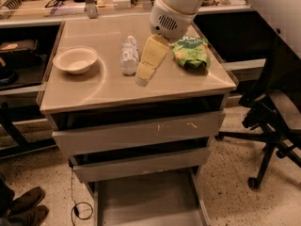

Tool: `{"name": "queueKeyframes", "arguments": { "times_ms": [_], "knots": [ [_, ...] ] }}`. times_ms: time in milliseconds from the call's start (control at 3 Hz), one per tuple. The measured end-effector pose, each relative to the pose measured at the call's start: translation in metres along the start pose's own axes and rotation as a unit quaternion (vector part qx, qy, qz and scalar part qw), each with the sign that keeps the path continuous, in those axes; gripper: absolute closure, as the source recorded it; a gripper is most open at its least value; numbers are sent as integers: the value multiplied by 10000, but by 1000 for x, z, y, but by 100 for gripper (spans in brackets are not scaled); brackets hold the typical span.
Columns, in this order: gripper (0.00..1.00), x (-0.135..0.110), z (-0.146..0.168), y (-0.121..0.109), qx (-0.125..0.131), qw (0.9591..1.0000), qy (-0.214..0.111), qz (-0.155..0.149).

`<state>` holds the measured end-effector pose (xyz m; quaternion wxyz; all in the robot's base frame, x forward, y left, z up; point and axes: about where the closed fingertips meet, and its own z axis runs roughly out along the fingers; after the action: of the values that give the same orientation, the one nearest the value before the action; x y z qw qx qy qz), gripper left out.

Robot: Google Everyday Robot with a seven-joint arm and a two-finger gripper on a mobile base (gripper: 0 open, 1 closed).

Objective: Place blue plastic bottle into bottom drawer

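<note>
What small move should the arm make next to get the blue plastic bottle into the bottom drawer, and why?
Probably shift the gripper a little toward the bowl and lower it over the blue plastic bottle. The gripper hangs just beside the bottle, which lies on the tabletop not yet grasped, and the bottom drawer stands open below.

Tabletop (188, 86), bowl (75, 60), bottle (129, 55), green bag (190, 53), claw (142, 79) above

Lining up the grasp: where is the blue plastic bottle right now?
Camera view, upper centre: the blue plastic bottle lies on the tabletop, bowl to its left, end effector close on its right.
</note>
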<state>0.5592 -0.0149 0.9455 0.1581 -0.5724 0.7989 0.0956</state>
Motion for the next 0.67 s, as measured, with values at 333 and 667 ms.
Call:
{"name": "queueKeyframes", "arguments": {
  "times_ms": [333,667],
  "knots": [
    [0,-15,19,-5,-38,9996,-245,125],
    [0,-36,34,-25,-113,9983,-438,357]
  ]
}}
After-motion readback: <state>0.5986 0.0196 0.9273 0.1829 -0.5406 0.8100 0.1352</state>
